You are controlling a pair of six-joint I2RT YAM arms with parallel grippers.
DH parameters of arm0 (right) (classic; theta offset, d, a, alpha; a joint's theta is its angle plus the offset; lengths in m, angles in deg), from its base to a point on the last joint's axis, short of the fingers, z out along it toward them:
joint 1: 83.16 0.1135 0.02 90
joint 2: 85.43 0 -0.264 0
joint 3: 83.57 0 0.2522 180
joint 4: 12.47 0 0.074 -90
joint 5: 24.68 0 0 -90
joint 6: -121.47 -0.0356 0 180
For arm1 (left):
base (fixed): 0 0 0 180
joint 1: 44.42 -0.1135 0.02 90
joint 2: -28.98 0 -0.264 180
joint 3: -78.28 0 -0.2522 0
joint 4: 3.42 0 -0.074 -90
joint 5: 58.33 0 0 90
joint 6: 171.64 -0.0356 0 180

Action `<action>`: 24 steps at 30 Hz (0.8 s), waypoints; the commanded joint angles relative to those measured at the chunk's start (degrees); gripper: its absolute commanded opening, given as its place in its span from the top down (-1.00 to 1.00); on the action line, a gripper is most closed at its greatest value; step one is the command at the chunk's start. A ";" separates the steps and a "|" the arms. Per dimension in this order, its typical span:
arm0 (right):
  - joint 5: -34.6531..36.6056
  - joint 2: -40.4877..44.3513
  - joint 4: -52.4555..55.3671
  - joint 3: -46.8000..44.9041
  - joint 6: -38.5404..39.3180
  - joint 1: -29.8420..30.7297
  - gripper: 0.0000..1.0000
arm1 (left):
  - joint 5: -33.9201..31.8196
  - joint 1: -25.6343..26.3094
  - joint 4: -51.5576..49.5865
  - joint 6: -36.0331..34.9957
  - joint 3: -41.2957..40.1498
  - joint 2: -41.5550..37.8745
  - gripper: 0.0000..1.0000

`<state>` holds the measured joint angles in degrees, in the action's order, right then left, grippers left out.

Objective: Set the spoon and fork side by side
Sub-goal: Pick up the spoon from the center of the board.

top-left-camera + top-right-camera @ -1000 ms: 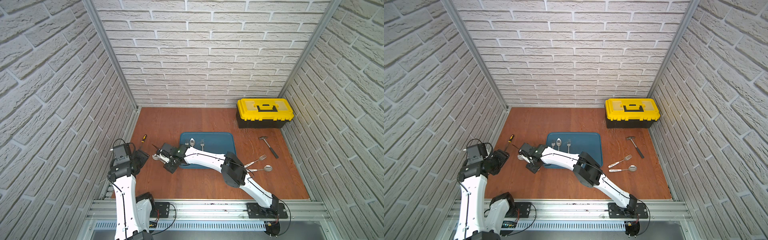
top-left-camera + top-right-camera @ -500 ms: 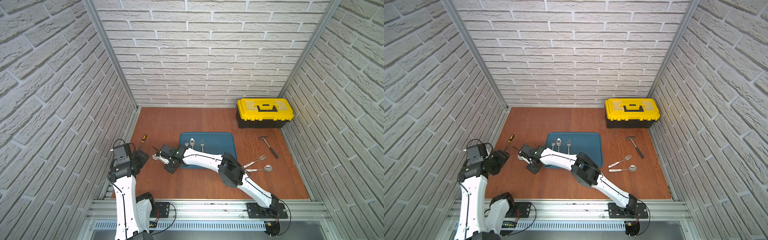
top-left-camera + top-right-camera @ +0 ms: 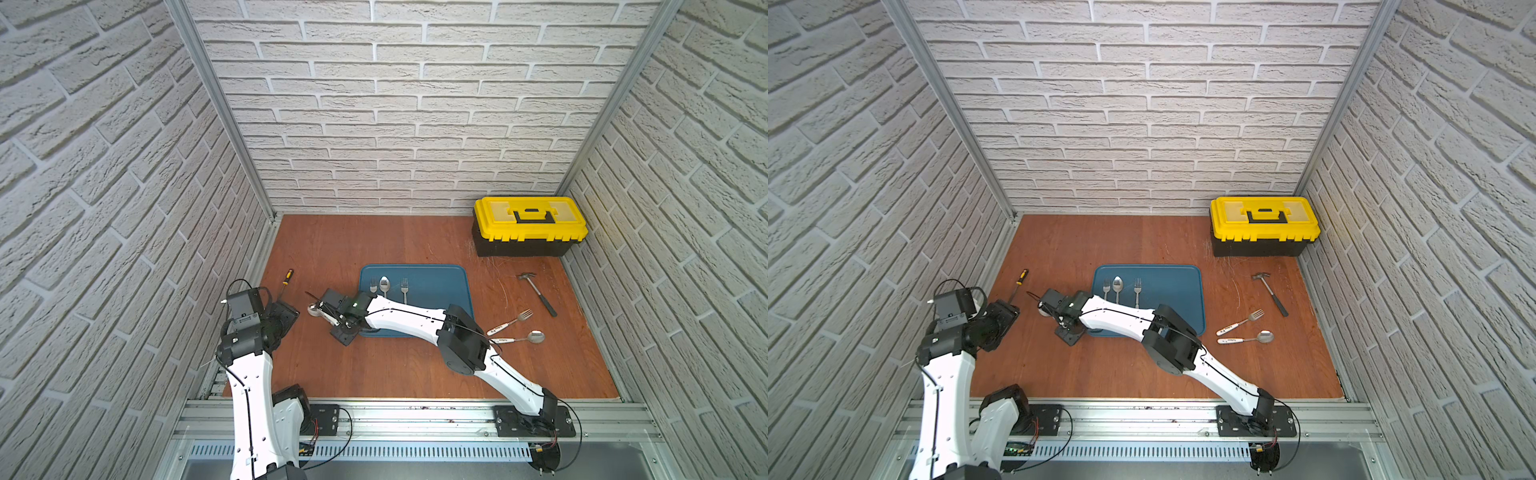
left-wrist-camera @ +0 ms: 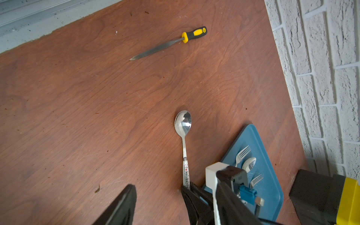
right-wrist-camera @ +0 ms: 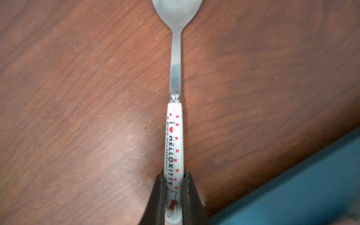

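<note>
A spoon (image 5: 175, 68) with a white, red-dotted handle lies on the wooden floor just left of the blue tray (image 3: 436, 286), seen in both top views (image 3: 314, 310) (image 3: 1044, 311). My right gripper (image 5: 174, 187) is shut on the end of its handle, reaching across the tray's front left corner (image 3: 337, 318). On the tray lie a small fork (image 3: 373, 286) and a spoon (image 3: 385, 284) close together, with a longer fork (image 3: 404, 287) to their right. My left gripper (image 4: 156, 196) hangs open near the left wall (image 3: 286, 313), holding nothing.
A white-handled fork (image 3: 509, 322) and spoon (image 3: 521, 337) lie together right of the tray. A hammer (image 3: 538, 293) lies beyond them and a yellow toolbox (image 3: 530, 226) stands at the back right. A yellow-handled file (image 4: 169, 42) lies by the left wall.
My right gripper's jaws have closed onto the spoon's handle. The left arm has not moved.
</note>
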<state>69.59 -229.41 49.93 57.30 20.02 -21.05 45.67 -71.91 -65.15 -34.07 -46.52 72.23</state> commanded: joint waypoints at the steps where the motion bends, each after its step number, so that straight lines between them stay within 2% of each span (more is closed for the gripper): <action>1: -0.08 -0.82 2.01 -0.81 0.33 0.65 0.95 | -0.07 -0.29 1.47 -1.15 -0.71 -0.63 -0.39; 10: 1.19 -0.80 1.47 -0.82 -0.63 0.83 0.94 | -0.02 -0.34 1.38 -1.21 -0.65 -0.70 -0.39; 12: 1.11 -1.46 1.73 -0.27 -0.75 0.74 0.79 | 0.20 -0.33 1.39 -1.17 -0.56 -0.65 -0.39; 14: 1.27 -2.06 2.03 0.23 -0.89 0.74 0.52 | 0.21 -0.29 1.39 -1.30 -0.56 -0.65 -0.39; 15: 1.23 -2.40 2.36 0.64 -1.02 0.74 0.48 | 0.18 -0.31 1.43 -1.34 -0.59 -0.75 -0.39; 20: 1.59 -1.87 2.17 0.82 -0.91 0.82 0.38 | 0.32 -0.31 1.60 -1.38 -0.93 -0.79 -0.39; 24: 1.55 -1.84 2.17 1.08 -0.06 0.99 0.43 | 0.21 -0.29 1.59 -1.35 -1.06 -0.97 -0.39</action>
<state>70.84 -230.11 50.39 57.96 19.50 -20.66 45.67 -71.91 -65.15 -34.51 -46.57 72.01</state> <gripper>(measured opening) 0.292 0.697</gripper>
